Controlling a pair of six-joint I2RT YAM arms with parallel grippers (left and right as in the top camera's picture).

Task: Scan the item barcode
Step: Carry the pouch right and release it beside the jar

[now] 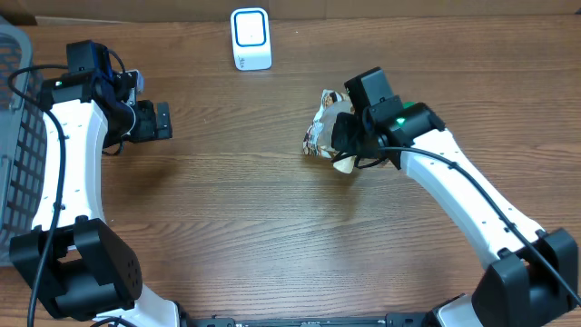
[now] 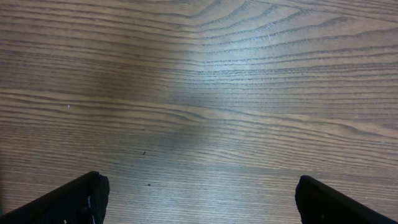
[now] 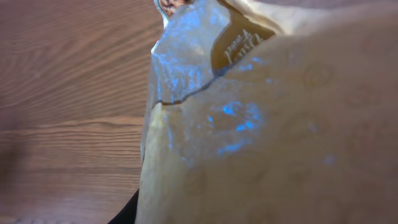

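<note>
**Packet clamped in the right jaws, down and to the right of the scanner**

Overhead: a small white plastic scanner [image 1: 251, 38], a rounded box with a blue-lit face, stands at the far edge of the brown wood-grain worktop [image 1: 272, 218]. Below and to the right of the scanner, well apart from it, is a glossy, crinkled cream-and-brown film packet [image 1: 320, 130]. The right arm [image 1: 454, 173], smooth white shells with black joints, reaches in from the scanner's lower right, and its jaws are clamped on the packet's right side. Whether the packet touches the worktop cannot be told. The left arm [image 1: 64, 145] stands to the scanner's lower left, its black jaws pointing towards the scanner's side of the worktop and spread wide. Far left of the scanner, a grey mesh basket [image 1: 14, 109] sits at the frame's edge.

Left wrist: two matt black fingertips [image 2: 81, 199] show in the bottom corners, far apart, with only the streaked grain of the worktop [image 2: 199, 93] between them.

Right wrist: the packet [image 3: 261, 124] fills most of the frame, its cream film shiny, wrinkled and flecked with blue reflections. A brown patch with pale script lettering shows near the top. One black fingertip shows at its lower left edge. Blurred worktop [image 3: 62, 93] lies to the left.
</note>
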